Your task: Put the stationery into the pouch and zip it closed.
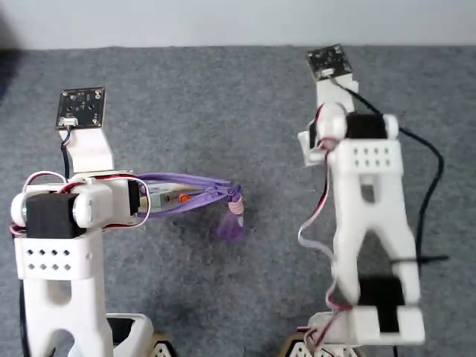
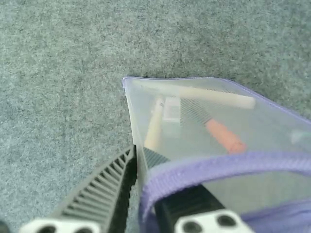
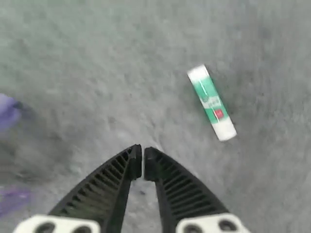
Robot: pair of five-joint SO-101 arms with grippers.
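One clear purple-trimmed pouch [image 2: 262, 121] — inside it about four stationery pieces [image 2: 223, 136], count uncertain; one green-and-white glue stick [image 3: 212, 102], upper right.

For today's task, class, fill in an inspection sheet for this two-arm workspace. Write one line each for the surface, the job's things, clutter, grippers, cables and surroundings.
Surface: grey carpet-like mat, flat.
Job's things: purple pouch with its zip apparently open, holding an orange-tipped pen and a pale stick; a green-and-white tube, likely glue, lies outside on the mat.
Clutter: nothing seen.
Grippers: left gripper shut on the pouch's edge; right gripper shut and empty, above the mat near the tube.
Cables: red-and-white wires on both arms; black cable beside the right arm.
Surroundings: pale wall behind the mat.
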